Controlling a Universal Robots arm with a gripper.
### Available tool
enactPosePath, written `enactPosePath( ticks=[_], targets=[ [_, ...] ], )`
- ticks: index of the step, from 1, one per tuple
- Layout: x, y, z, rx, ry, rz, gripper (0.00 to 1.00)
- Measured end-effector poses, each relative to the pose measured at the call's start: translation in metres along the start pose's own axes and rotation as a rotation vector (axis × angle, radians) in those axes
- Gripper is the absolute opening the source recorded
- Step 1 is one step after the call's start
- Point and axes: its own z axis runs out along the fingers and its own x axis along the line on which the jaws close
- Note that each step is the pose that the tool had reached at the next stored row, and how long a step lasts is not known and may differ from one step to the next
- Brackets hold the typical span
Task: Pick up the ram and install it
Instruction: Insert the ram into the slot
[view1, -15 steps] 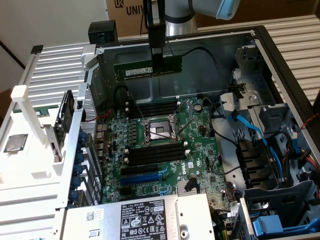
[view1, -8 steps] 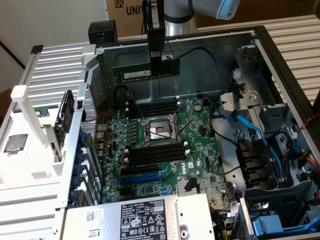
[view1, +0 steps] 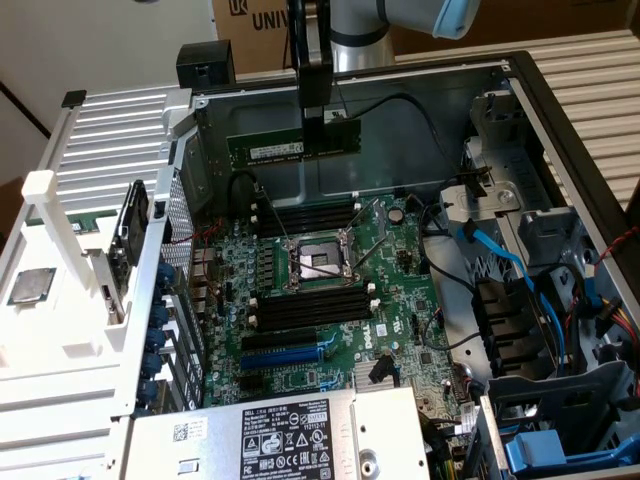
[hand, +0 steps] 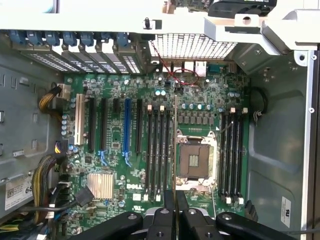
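Motherboard mid-frame in open case, CPU socket between black slots. Beyond, upper centre: ram held level, clear of slots, claw clamped on it right of middle. Arm drops vertically from top edge.

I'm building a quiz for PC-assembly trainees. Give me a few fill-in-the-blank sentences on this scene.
1. The pincer is shut on the ram, which hangs ___ the motherboard.
2. The black memory slots are all ___.
3. One long expansion slot is coloured ___.
Missing words: above; empty; blue.
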Motion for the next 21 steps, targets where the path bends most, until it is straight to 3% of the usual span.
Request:
enactPosePath(
  ticks=[6, 7, 8, 11, 15, 16, 18, 21],
  targets=[
    [0.000, -0.0002, 0.0036, 0.0002, -0.0049, 0.000, 0.13],
    [0.000, -0.0007, 0.0054, 0.0002, -0.0158, 0.001, 0.13],
    [0.000, -0.0009, 0.0063, 0.0003, -0.0220, 0.001, 0.13],
    [0.003, -0.0018, 0.0100, 0.0005, -0.0351, 0.008, 0.13],
    [0.008, -0.0019, 0.0135, 0.0008, -0.0356, 0.009, 0.13],
    [0.008, -0.0021, 0.0203, 0.0014, -0.0356, 0.010, 0.13],
    [0.007, -0.0021, 0.0234, 0.0012, -0.0354, 0.011, 0.13],
    [0.007, -0.0021, 0.0239, 0.0012, -0.0354, 0.012, 0.13]
  ],
)
